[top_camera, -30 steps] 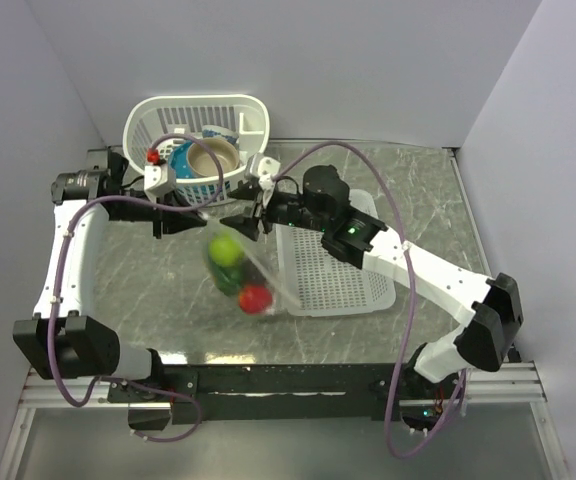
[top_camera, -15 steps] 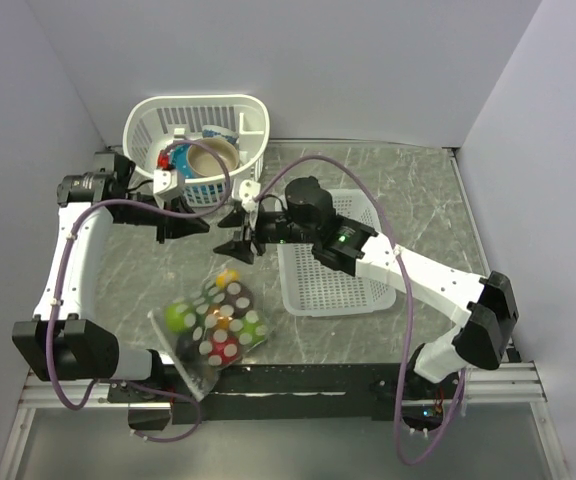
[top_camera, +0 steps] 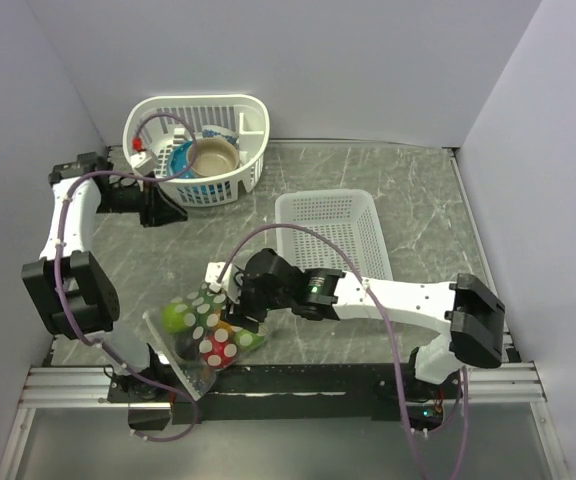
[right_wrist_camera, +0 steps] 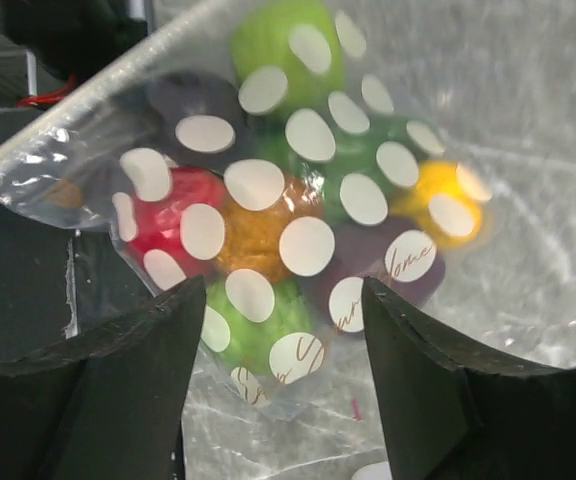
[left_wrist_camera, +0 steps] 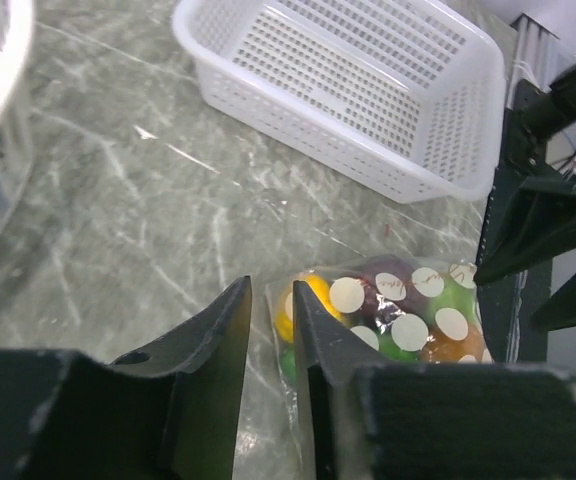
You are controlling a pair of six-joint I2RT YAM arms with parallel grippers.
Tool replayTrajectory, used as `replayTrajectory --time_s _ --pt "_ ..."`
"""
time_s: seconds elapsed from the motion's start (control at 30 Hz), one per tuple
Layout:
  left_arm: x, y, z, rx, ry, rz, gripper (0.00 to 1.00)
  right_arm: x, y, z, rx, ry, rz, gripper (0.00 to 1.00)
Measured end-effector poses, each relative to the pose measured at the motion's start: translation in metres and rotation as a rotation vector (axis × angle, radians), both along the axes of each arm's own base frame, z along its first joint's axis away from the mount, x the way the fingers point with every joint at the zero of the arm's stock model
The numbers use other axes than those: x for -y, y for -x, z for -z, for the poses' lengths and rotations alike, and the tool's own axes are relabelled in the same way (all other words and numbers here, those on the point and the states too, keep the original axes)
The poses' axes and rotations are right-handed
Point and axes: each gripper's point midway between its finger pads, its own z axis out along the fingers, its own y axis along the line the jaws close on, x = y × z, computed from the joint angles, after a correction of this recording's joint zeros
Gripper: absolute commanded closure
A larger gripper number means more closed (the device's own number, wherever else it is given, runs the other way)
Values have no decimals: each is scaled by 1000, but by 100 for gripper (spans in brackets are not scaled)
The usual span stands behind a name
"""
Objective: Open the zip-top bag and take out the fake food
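The zip-top bag (top_camera: 203,335), clear with white dots, lies flat near the table's front edge, one corner over the rail. Inside it is the fake food: a lime-green piece (top_camera: 176,317), with red (right_wrist_camera: 163,225), orange (right_wrist_camera: 258,235), yellow (right_wrist_camera: 438,205) and maroon pieces. My right gripper (top_camera: 236,308) is open and hovers just above the bag (right_wrist_camera: 288,220), its fingers spread either side of it (right_wrist_camera: 280,290). My left gripper (top_camera: 173,215) is far back left by the basket, empty, its jaws a narrow gap apart (left_wrist_camera: 270,290). The left wrist view shows the bag (left_wrist_camera: 388,310) at a distance.
A white round basket (top_camera: 148,120) holding a bowl and cups stands at the back left. A white mesh tray (top_camera: 363,250) sits right of centre and also shows in the left wrist view (left_wrist_camera: 368,90). The black front rail (top_camera: 288,380) runs just beyond the bag.
The bag, held up between both grippers a second ago, dropped to the table front. My left arm drew back to the basket. My right gripper came down over the bag.
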Motion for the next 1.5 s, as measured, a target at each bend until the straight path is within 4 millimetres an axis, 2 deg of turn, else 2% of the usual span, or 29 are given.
replayTrajectory --time_s 0.13,0.2,0.23,0.3,0.33,0.37,0.57,0.67,0.8,0.87,0.9,0.97,1.0,1.03,1.07,1.1,1.2,1.27,1.4,1.47,1.5 --pt "-8 2 -9 33 -4 -27 67 -1 -4 27 -23 62 30 34" --pt "-7 4 -16 64 -9 -26 66 -1 -7 51 -39 117 46 44" --pt "-7 6 -19 79 -10 -25 66 0 -8 64 -52 147 52 62" --pt "-6 10 -28 112 -11 -26 65 0 -6 82 -97 186 50 79" --pt "-7 11 -31 122 -10 -29 65 -3 -6 84 -118 188 53 94" --pt "-8 11 -33 128 -12 -32 65 -6 -8 84 -133 186 55 100" --pt "-14 9 -38 148 -12 -52 65 -1 -36 81 -165 169 135 100" --pt "-16 8 -38 155 -15 -53 65 12 -73 76 -146 167 209 100" --pt "-15 10 -30 163 -20 -43 65 29 -134 64 -37 190 303 92" --pt "-15 15 -17 157 -29 -33 65 34 -162 60 13 213 337 81" --pt "-15 18 -9 148 -37 -27 65 36 -177 59 43 226 355 64" --pt "-15 24 9 134 -56 -13 65 39 -196 58 78 238 388 53" --pt "-16 28 19 123 -70 -4 65 44 -204 57 106 253 405 44" --pt "-16 30 27 111 -79 2 65 48 -208 58 120 266 419 40" --pt "-17 33 34 99 -91 8 65 53 -212 57 135 279 437 30" --pt "-18 35 39 91 -102 13 65 56 -213 54 153 287 452 0" --pt "-20 34 46 91 -123 23 65 57 -203 40 231 295 467 0" --pt "-21 35 48 102 -131 31 65 51 -176 26 294 285 439 0" --pt "-21 33 55 115 -127 48 66 7 -105 -11 312 185 282 0" --pt "-22 30 61 96 -107 47 66 -15 -82 -27 272 133 219 0" --pt "-22 28 65 81 -93 44 66 -23 -80 -31 254 122 209 0"
